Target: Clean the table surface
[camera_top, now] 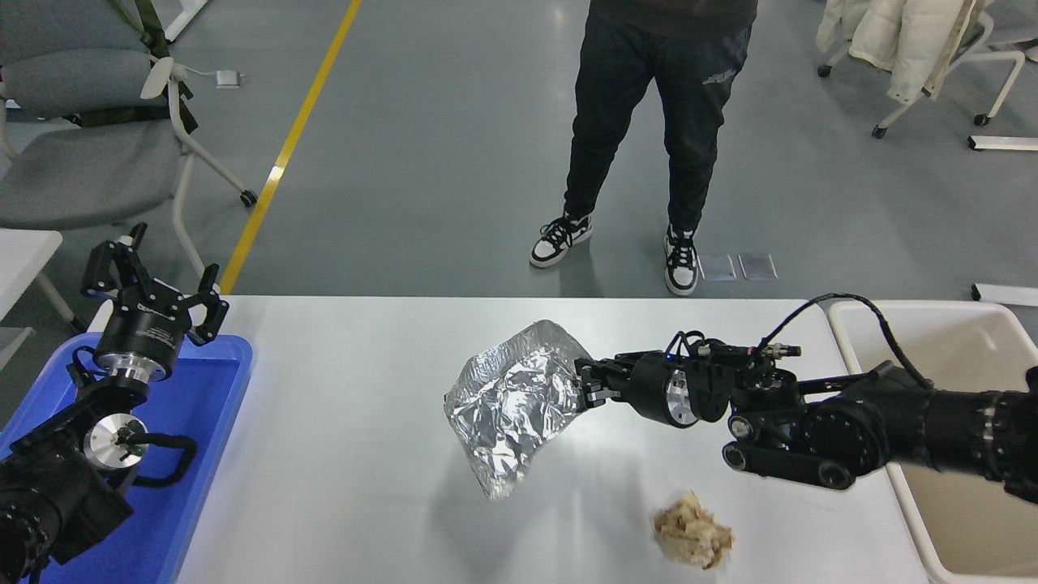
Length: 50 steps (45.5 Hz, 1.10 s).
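right gripper (585, 386) is clamped on the edge of a crumpled piece of foil, holding it up off the table surface (357, 389), while a wadded brown paper ball (691, 538) sits near the front edge and the left gripper (154, 285) is parked, fingers spread, over the blue tray (212, 389)

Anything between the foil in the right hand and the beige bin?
Nothing visible. The right hand holds the foil off the table; the bin sits to its right, past the table edge. Only the robot's own arm spans that stretch. The crumpled paper lies nearer the camera, off that line.
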Each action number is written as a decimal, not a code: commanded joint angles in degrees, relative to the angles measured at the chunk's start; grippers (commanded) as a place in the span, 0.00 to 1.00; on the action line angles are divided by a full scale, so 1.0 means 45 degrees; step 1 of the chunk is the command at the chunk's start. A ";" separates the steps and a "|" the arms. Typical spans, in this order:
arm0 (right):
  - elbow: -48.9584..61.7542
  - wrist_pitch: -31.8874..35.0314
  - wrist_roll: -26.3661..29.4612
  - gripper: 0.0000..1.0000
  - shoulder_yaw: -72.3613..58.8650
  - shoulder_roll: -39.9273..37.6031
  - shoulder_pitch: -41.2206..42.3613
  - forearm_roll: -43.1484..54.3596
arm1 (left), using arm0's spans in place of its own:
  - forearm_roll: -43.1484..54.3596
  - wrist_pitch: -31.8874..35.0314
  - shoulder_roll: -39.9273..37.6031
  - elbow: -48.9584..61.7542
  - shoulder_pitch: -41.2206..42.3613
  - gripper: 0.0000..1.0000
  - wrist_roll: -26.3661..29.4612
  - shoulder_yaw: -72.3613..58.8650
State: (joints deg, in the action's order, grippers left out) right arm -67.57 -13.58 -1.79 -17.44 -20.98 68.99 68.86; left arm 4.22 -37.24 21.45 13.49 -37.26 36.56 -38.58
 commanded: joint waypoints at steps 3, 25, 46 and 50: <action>-0.2852 0.0790 -0.0169 0.00 0.0320 -0.2854 0.2186 -0.1316 | 0.0000 0.0014 -0.0001 -0.0010 -0.0001 1.00 0.0000 0.0000; -0.4144 0.1495 -0.0325 0.00 0.0222 -0.5532 0.3596 -0.1648 | 0.0000 0.0014 -0.0001 0.0009 -0.0001 1.00 0.0000 0.0000; -0.3695 0.1358 -0.1223 0.00 0.1784 -1.0394 0.1135 -0.1804 | 0.0000 0.0014 -0.0001 -0.0010 0.0018 1.00 0.0000 0.0000; -0.3617 0.1339 -0.1418 0.00 0.1824 -1.1254 0.0822 -0.2818 | 0.0000 0.0033 -0.0001 0.0009 0.0018 1.00 0.0000 0.0000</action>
State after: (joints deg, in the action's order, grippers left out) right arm -84.84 -7.36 -6.08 -11.53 -60.90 77.12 60.93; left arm 4.22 -37.17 21.44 13.52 -37.26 36.56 -38.58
